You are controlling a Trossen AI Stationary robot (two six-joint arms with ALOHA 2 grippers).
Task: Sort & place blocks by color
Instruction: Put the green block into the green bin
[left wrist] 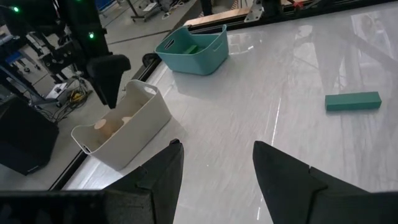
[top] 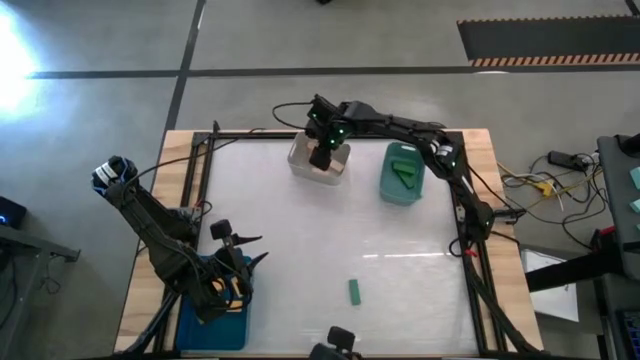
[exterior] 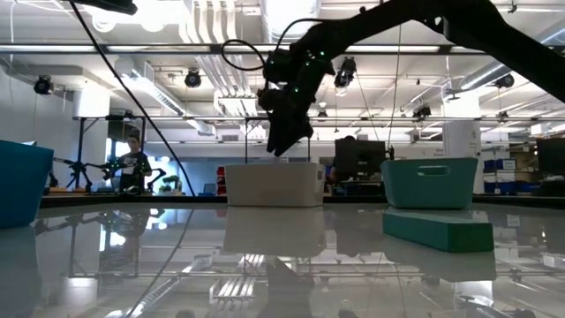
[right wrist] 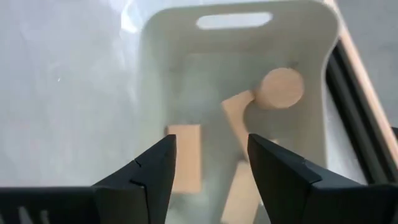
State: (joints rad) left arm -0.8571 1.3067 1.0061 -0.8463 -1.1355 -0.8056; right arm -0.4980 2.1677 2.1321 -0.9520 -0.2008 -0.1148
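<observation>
The right claw [top: 322, 152] hangs just above the white bin [top: 303, 162] at the table's far edge, fingers apart and empty. Straight beneath it, inside the bin, lie tan blocks [right wrist: 184, 155]: flat bars and one round piece [right wrist: 282, 87] further in, toward the bin's handle slot. Just beside that claw, to its right in the top-down view, sits the teal bin [top: 385, 185] with green blocks [top: 407, 172] inside. Well away from it, out on the open table nearer the front edge, one green bar [top: 354, 290] lies alone. The left claw [top: 248, 250] waits at the near left over the blue bin [top: 195, 325], fingers spread, nothing in them.
</observation>
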